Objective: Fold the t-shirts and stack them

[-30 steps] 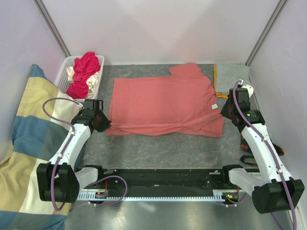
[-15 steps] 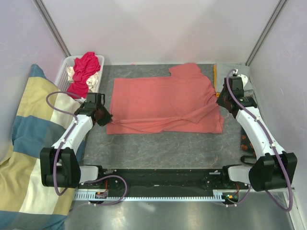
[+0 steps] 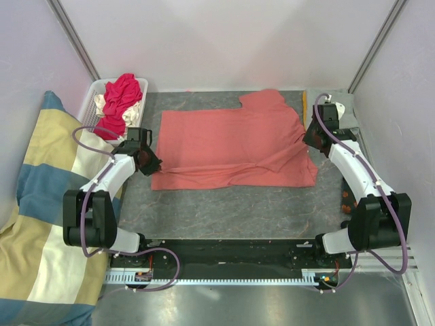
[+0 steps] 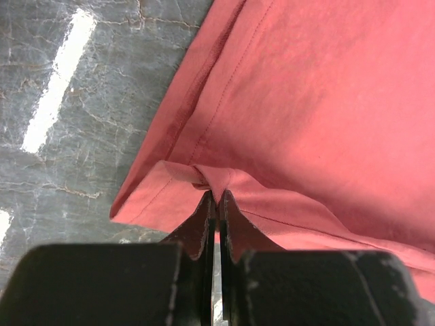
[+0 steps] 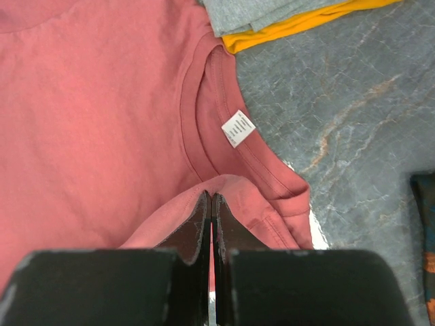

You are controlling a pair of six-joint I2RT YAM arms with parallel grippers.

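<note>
step: looks like the 1st lengthwise fold of the salmon tee point(image 3: 231, 146). both ends of its near side are pinched, fold not yet laid.
tee pos: spread flat on the table point(image 3: 238, 210) between your 2 arms, neck end to the right, hem to the left.
left gripper point(image 4: 215, 197): at the tee's near-left hem corner. fingers pressed together on a small tuck of hem, cloth puckers at the tips.
right gripper point(image 5: 209, 197): at the tee's neck end, just near of the collar. fingers pinched tight on a hump of fabric, neck label point(image 5: 238, 128) just beyond the tips.
next move: you prob need to lower both ends together the last bit, about where they are now. keep the span taut so it doesn't sag or skew, then let go.
fabric: soft matte cotton knit, limp, stitched hem, ribbed collar. creases run along the near side.
done stack: grey tee point(image 5: 265, 10) on orange tee point(image 5: 299, 30), folded flat, just past the tee's neck end.
to do: magenta-red tee point(image 3: 121, 95) + cream tee point(image 3: 100, 103), crumpled in the white lattice basket point(image 3: 86, 109) off the tee's far-left corner.
table surface: hard, grey, stone-veined.
</note>
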